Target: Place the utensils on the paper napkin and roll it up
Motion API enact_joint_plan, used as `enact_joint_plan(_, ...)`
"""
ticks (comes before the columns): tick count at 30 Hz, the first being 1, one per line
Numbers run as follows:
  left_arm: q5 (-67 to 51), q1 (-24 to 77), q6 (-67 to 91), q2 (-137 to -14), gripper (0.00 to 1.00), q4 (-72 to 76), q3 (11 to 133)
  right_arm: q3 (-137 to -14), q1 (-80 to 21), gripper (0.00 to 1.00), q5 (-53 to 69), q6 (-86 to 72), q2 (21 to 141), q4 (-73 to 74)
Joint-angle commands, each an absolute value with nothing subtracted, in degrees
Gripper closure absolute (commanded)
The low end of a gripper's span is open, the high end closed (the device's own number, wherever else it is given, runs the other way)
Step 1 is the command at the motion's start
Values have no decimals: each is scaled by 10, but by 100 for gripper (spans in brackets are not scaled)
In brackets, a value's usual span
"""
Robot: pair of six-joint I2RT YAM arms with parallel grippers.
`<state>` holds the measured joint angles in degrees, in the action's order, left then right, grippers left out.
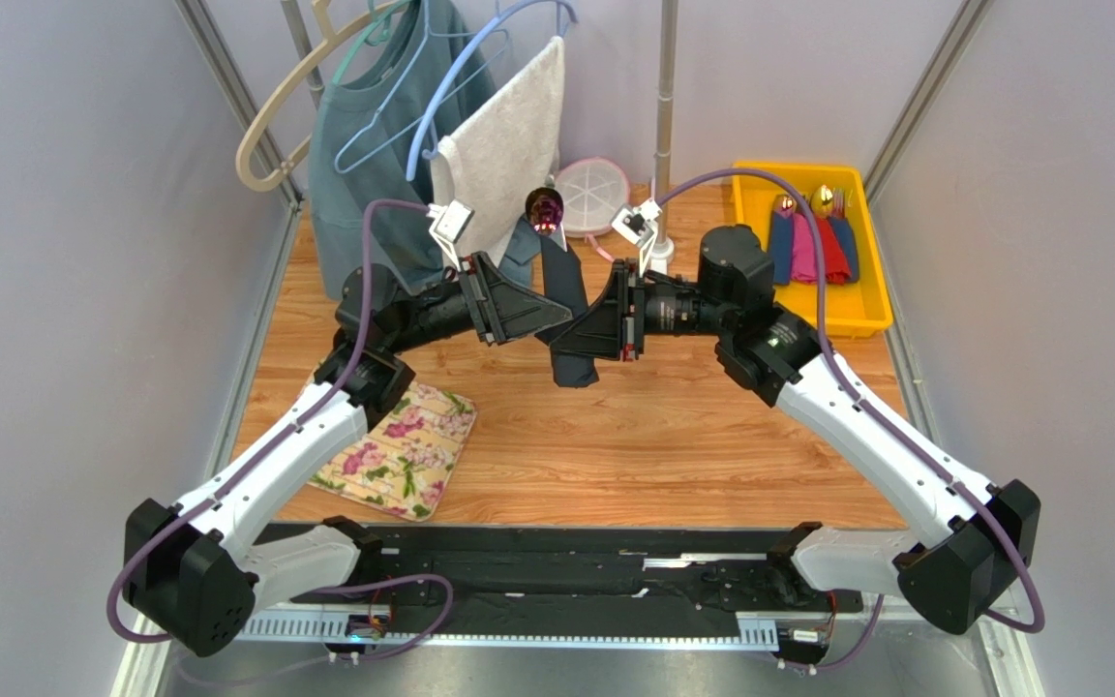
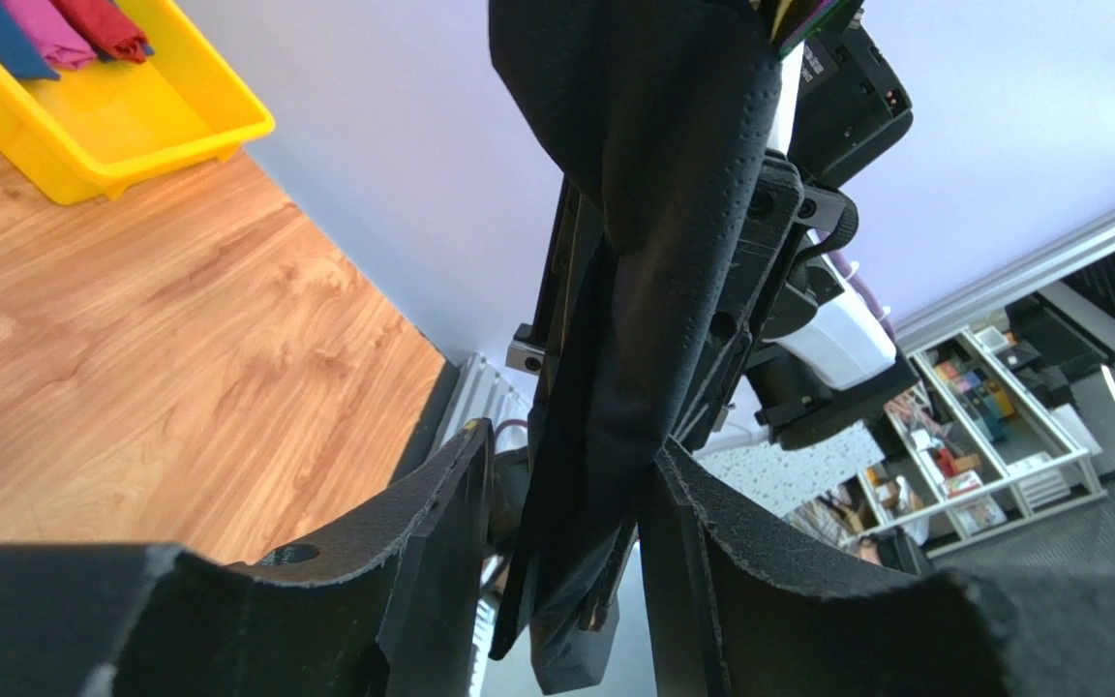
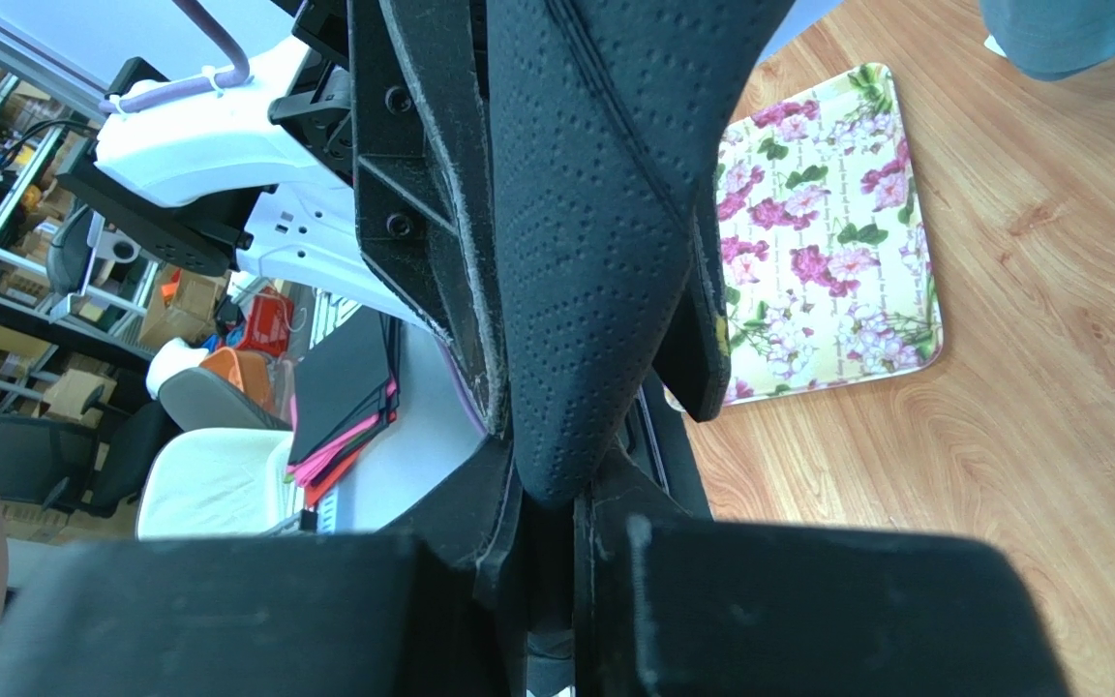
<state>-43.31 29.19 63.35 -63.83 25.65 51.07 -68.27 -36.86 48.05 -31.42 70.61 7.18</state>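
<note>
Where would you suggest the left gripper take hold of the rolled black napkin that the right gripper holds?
Around the napkin roll's middle, from the side opposite the right gripper: it is long and slim, and the left gripper straddles it crosswise.

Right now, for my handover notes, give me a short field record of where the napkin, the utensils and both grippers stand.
napkin: black, rolled up, held in the air
spoon: purple bowl sticks out of one end of the roll
right gripper: shut on the napkin
left gripper: fingers flank the roll, grip unclear
floral mat: nothing visible on it
</note>
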Motion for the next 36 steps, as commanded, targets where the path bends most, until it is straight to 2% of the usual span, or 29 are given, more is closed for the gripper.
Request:
enact_joint_plan(1, -416, 291, 648, -641, 51, 267, 536, -686, -375, 100, 493, -327, 686, 14)
enact_joint_plan(5, -413, 291, 650, -642, 60, 272, 538, -686, -378, 100, 493, -330, 688, 14)
enact_joint_plan(8, -423, 291, 643, -642, 82, 285, 540, -686, -378, 100, 491, -329, 691, 15)
enact_joint_plan(9, -428, 291, 640, -640, 97, 287, 541, -688, -378, 100, 491, -330, 691, 17)
enact_joint_plan(10, -433, 291, 633, -639, 100, 287, 539, -689, -378, 100, 491, -327, 693, 20)
enact_joint_plan(11, -436, 288, 630, -637, 100, 287, 537, -692, -378, 100, 492, -325, 691, 24)
enact_joint_plan(13, -445, 285, 622, -635, 100, 287, 530, -699, -376, 89, 497, -317, 690, 39)
enact_joint_plan(14, -449, 278, 618, -635, 100, 296, 527, -702, -375, 81, 501, -314, 691, 47)
enact_joint_plan(15, -453, 274, 615, -634, 100, 301, 524, -710, -374, 66, 507, -305, 689, 55)
enact_joint_plan(18, -468, 267, 599, -630, 100, 323, 516, -728, -357, 51, 518, -294, 687, 99)
enact_joint_plan(20, -484, 267, 596, -628, 100, 341, 511, -741, -336, 46, 521, -301, 690, 117)
enact_joint_plan(32, -513, 276, 604, -626, 100, 378, 501, -795, -309, 48, 521, -331, 736, 99)
enact_joint_plan(35, -515, 283, 605, -625, 100, 384, 500, -808, -309, 54, 519, -337, 747, 99)
enact_joint_plan(36, -516, 284, 605, -624, 100, 384, 500, -811, -308, 62, 517, -337, 748, 98)
